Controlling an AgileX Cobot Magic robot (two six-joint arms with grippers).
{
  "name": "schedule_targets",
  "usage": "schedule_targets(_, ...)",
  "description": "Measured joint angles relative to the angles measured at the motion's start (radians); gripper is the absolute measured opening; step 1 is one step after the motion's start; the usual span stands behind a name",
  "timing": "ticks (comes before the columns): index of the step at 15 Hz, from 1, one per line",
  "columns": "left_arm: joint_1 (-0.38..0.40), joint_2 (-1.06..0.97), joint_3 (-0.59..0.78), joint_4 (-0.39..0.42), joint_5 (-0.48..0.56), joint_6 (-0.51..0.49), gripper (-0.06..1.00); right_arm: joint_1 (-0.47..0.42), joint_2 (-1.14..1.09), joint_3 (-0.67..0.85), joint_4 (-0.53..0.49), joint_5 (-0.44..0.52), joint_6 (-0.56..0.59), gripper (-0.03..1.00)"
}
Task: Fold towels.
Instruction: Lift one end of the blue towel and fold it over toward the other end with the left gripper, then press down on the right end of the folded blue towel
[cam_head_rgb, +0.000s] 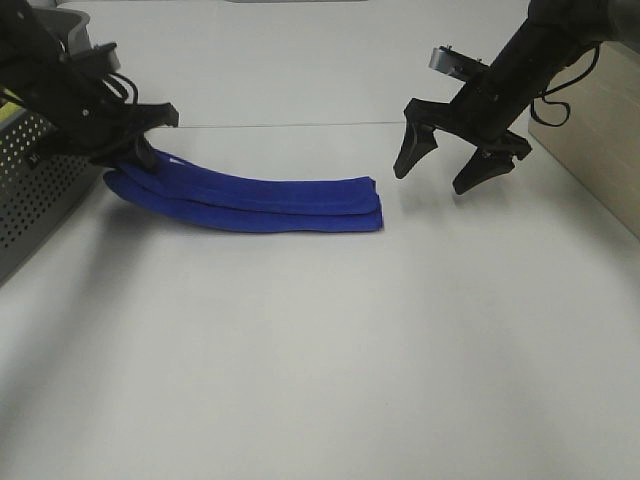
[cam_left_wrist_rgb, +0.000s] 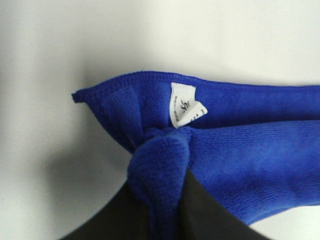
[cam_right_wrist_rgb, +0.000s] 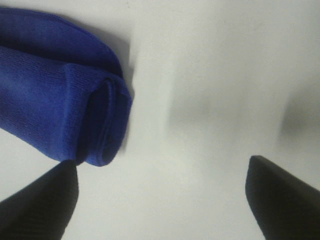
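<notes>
The royal-blue towel (cam_head_rgb: 250, 200) lies folded into a long narrow band across the white table (cam_head_rgb: 330, 340). My left gripper (cam_head_rgb: 140, 155) is shut on the towel's left end and holds it slightly raised; the left wrist view shows the pinched blue cloth (cam_left_wrist_rgb: 160, 165) and its small white tag (cam_left_wrist_rgb: 185, 106). My right gripper (cam_head_rgb: 447, 168) is open and empty, hovering above the table to the right of the towel's right end (cam_right_wrist_rgb: 100, 125).
A grey perforated basket (cam_head_rgb: 30, 190) stands at the left edge beside the left arm. A light wooden panel (cam_head_rgb: 600, 140) stands at the right edge. The table's back edge runs just behind the towel.
</notes>
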Motion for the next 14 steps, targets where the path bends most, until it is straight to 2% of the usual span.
schedule_targets(3,-0.02,-0.06,-0.051,0.009,0.065,-0.024,0.08,0.0,0.0,0.0,-0.003,0.0,0.0,0.85)
schedule_targets(7,-0.145,-0.032,-0.186,-0.106,0.113,-0.038,0.08,0.0,0.0,0.0,-0.003,0.001,0.0,0.85)
schedule_targets(11,-0.228,0.128,-0.357,-0.127,0.106,-0.174,0.09,0.0,0.0,0.0,-0.003,0.001,0.0,0.85)
schedule_targets(12,-0.24,0.17,-0.396,-0.138,0.106,-0.196,0.13,0.0,0.0,0.0,-0.003,0.001,0.0,0.85)
schedule_targets(14,-0.269,0.235,-0.459,-0.21,0.103,-0.209,0.34,0.0,0.0,0.0,-0.003,0.001,0.0,0.85)
